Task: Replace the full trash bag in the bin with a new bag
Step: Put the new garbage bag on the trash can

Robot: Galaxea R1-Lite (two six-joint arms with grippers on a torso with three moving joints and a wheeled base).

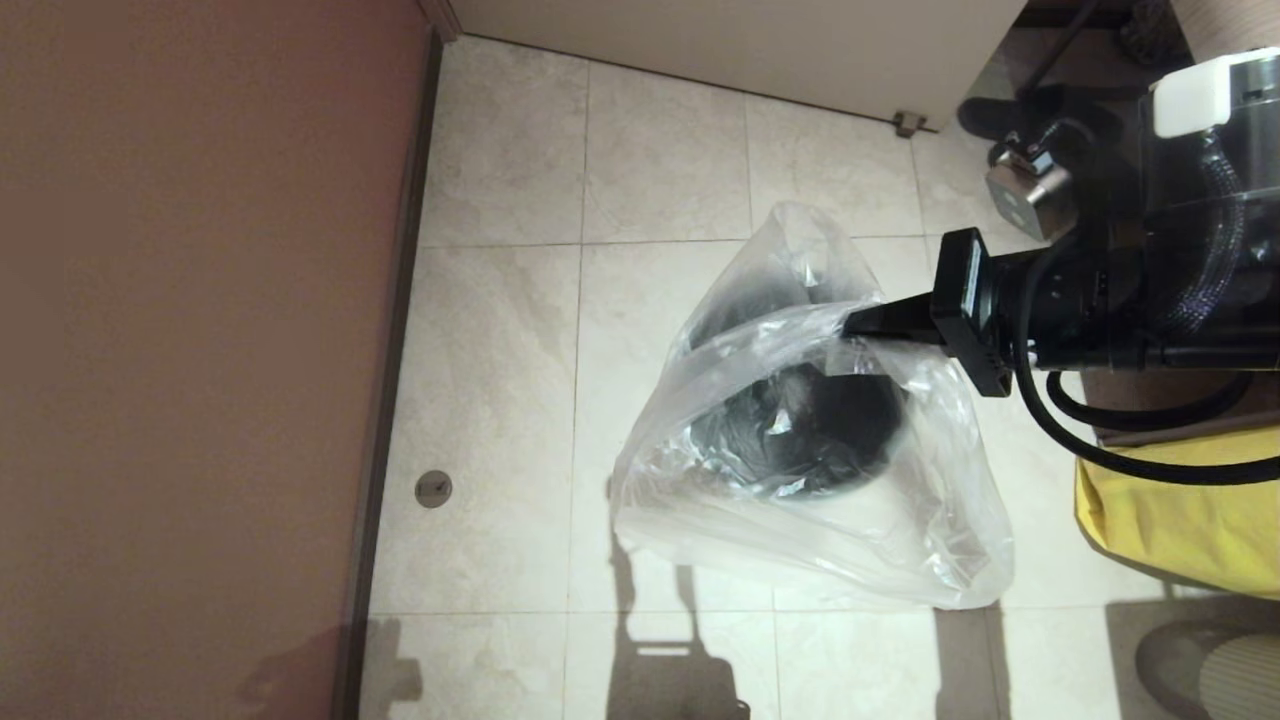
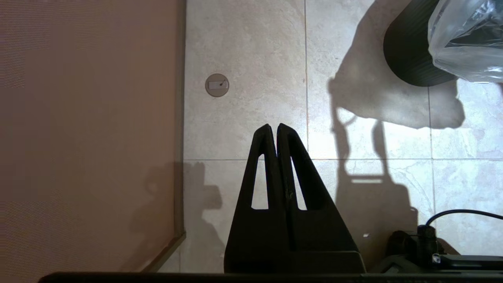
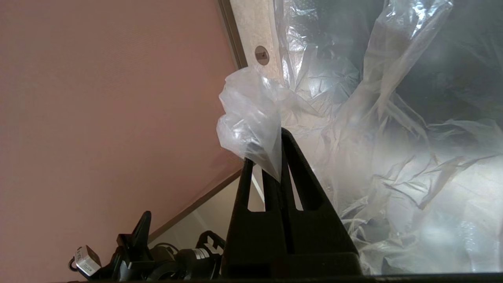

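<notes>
The new bag (image 1: 800, 545), clear and crinkly, lies draped over the bin (image 1: 815, 425), whose dark round body shows through the plastic on the tiled floor. My right gripper (image 1: 850, 323) reaches in from the right and is shut on a bunched edge of the new bag (image 3: 251, 122). That pinch sits between its black fingertips (image 3: 285, 135), above the bin's right side. The right gripper (image 3: 271, 153) has plastic spilling over one tip. My left gripper (image 2: 274, 126) hangs shut and empty over bare tiles, well short of the bin (image 2: 408, 55) and the bag (image 2: 467, 39).
A reddish-brown wall (image 1: 200, 350) runs along the left, with a small round floor plate (image 1: 433, 489) beside it. A white panel (image 1: 750, 50) closes the back. An opaque yellow bag (image 1: 1180, 520) sits at the right, under the right arm.
</notes>
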